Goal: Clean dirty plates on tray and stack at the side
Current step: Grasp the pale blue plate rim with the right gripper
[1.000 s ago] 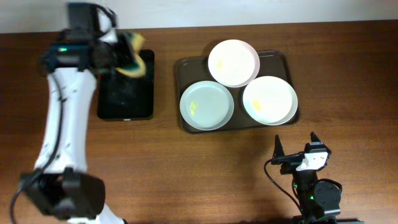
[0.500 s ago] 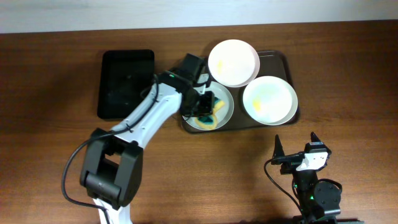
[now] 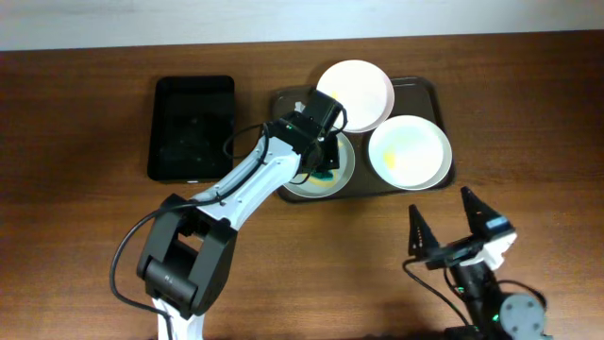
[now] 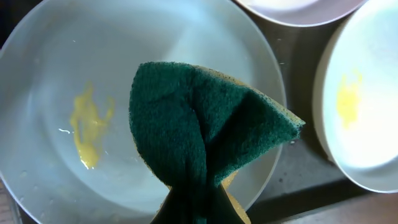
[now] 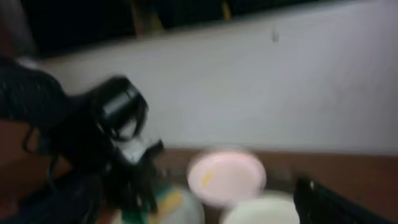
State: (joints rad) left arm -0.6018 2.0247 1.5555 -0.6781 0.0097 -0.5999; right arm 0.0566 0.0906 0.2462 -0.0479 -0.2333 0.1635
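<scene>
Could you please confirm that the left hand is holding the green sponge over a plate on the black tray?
Not quite: the overhead view shows that plate on the brown tray, not the black tray. The left hand does hold the green sponge over it.

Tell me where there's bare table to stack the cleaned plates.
Bare table lies right of the brown tray and left of the black tray. The brown tray is crowded: three plates fill it, the left gripper holding a sponge over one.
</scene>
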